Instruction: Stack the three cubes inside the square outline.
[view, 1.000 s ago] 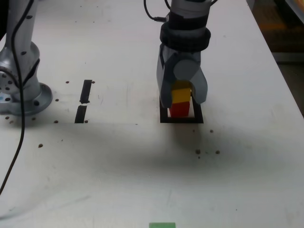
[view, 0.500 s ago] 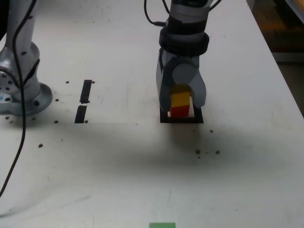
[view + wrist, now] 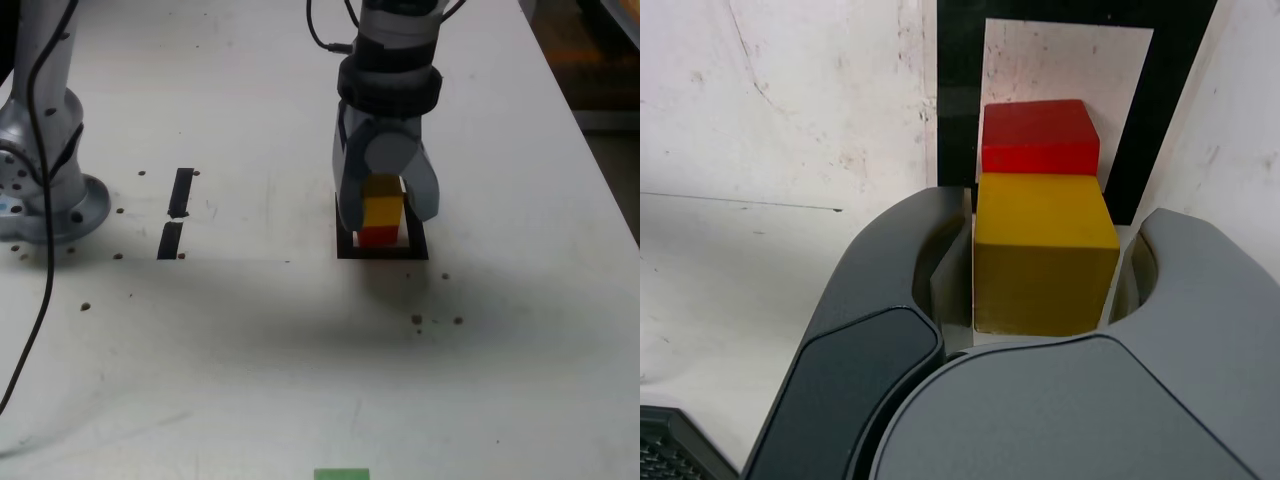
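Gripper [image 3: 1048,270] parted around yellow cube [image 3: 1045,255], small gap each side; probably so you can release it squarely over red cube [image 3: 1040,137], leaving the stack undisturbed.

In the exterior view we see soft, somewhat dim light on the white counter [image 3: 240,340], brighter toward its far part, with a broad, blurry grey shadow across the middle and slightly soft detail overall. In the wrist view we get crisper edges, a pale glow on the counter, a bright top on the yellow cube [image 3: 1045,210] against its darker near side, and deep shade inside the end effector [image 3: 1045,265].
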